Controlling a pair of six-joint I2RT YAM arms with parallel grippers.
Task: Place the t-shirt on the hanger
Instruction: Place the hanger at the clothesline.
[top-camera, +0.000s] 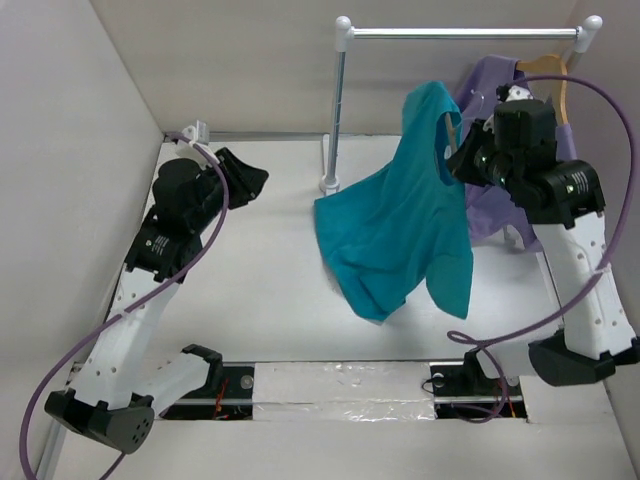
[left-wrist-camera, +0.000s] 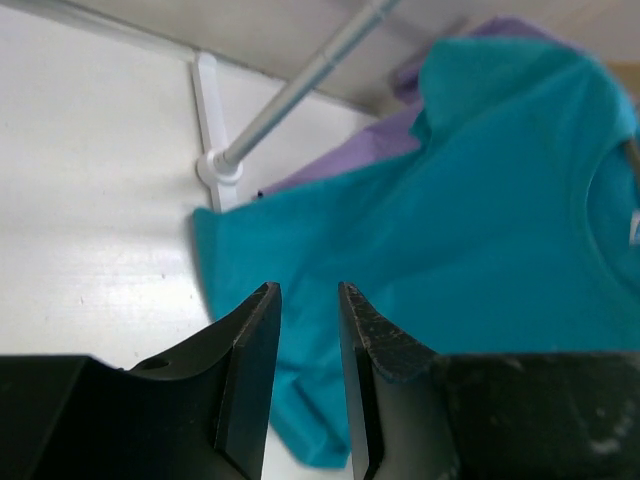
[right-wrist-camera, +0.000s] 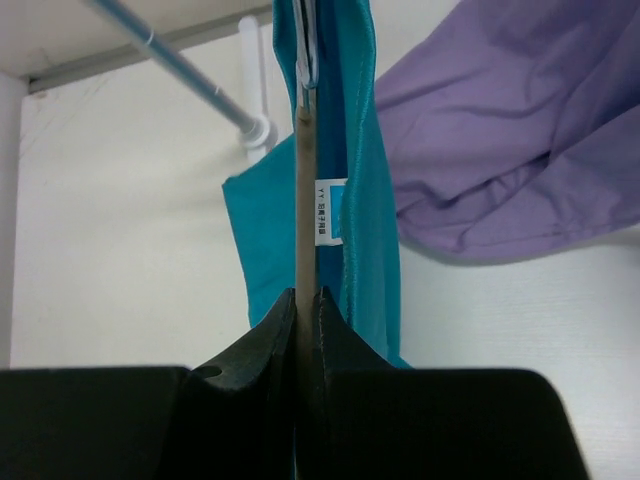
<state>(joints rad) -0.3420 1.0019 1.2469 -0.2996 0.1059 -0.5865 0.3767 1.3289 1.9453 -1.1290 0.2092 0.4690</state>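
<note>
Right gripper (right-wrist-camera: 305, 300) was clamped tight on the hanger (right-wrist-camera: 305, 190), the thin bar rising straight out of its closed jaws. That looked deliberate: carrying the hanger with the shirt up to the rack's rail to hang it there. The t-shirt (top-camera: 400, 230) hung just beyond those fingertips and to one side, teal and plain, collar up by the bar with a white label showing, lower part sagging toward the table. Whether both shoulders were on, I couldn't tell. Left gripper (left-wrist-camera: 308, 295) sat well short of the shirt, jaws parted, nothing between them. A purple t-shirt (right-wrist-camera: 500, 150) hung farther behind.
</note>
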